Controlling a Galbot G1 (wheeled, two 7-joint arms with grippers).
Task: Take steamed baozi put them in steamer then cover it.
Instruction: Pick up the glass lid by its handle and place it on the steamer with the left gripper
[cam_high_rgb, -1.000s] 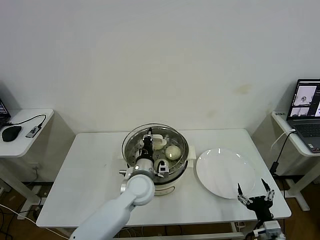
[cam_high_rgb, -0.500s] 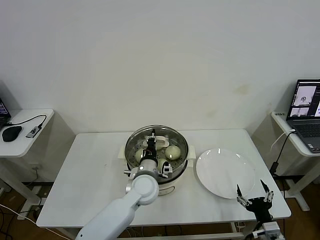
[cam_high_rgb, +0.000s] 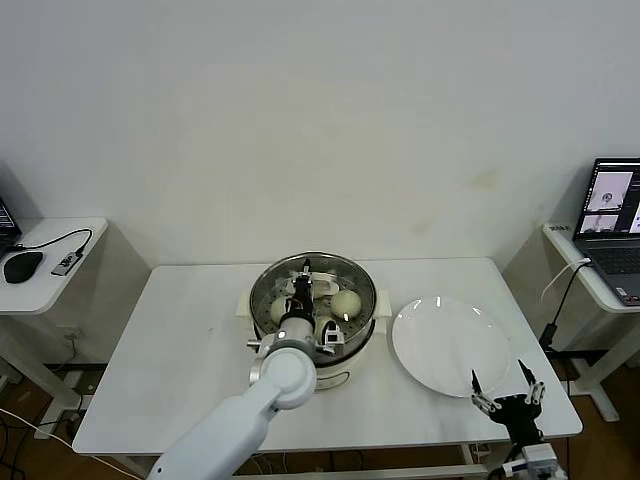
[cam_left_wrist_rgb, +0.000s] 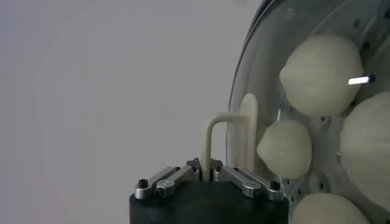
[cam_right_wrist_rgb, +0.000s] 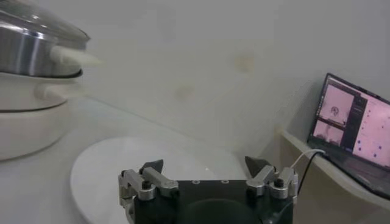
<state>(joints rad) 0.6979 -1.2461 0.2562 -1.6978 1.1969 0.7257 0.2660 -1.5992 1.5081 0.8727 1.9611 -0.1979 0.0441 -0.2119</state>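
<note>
A: In the head view, what is seen around the steamer (cam_high_rgb: 312, 335)?

B: The steamer is seen near the middle of the counter (cam_high_rgb: 180, 350), on its cream pot base. The cover (cam_high_rgb: 262, 300) is laid over it, and the steamed baozi (cam_high_rgb: 346, 302) are visible through the glass. The left end effector (cam_high_rgb: 303, 290) is placed over the centre of the cover, closed on the cover's cream handle. A white plate (cam_high_rgb: 450, 345) lies just to the right of the steamer. The right end effector (cam_high_rgb: 506, 392) is held well to the right of the steamer, past the plate's near edge, with its fingers spread wide and nothing between them.

A: And from the left wrist?

B: The left end effector (cam_left_wrist_rgb: 209, 172) is shown clamped on the upright cream handle (cam_left_wrist_rgb: 228, 134) of the cover (cam_left_wrist_rgb: 256, 73). Behind the glass, four baozi (cam_left_wrist_rgb: 322, 74) are seen resting on the steamer's perforated floor.

A: What is given by the right wrist view?

B: The right end effector (cam_right_wrist_rgb: 208, 173) is shown fully open and empty, above the plate (cam_right_wrist_rgb: 109, 164). The steamer (cam_right_wrist_rgb: 27, 52) is seen beyond the plate, with the cover (cam_right_wrist_rgb: 42, 18) on top. A laptop (cam_right_wrist_rgb: 356, 125) is seen on a side desk, well away from the steamer.
</note>
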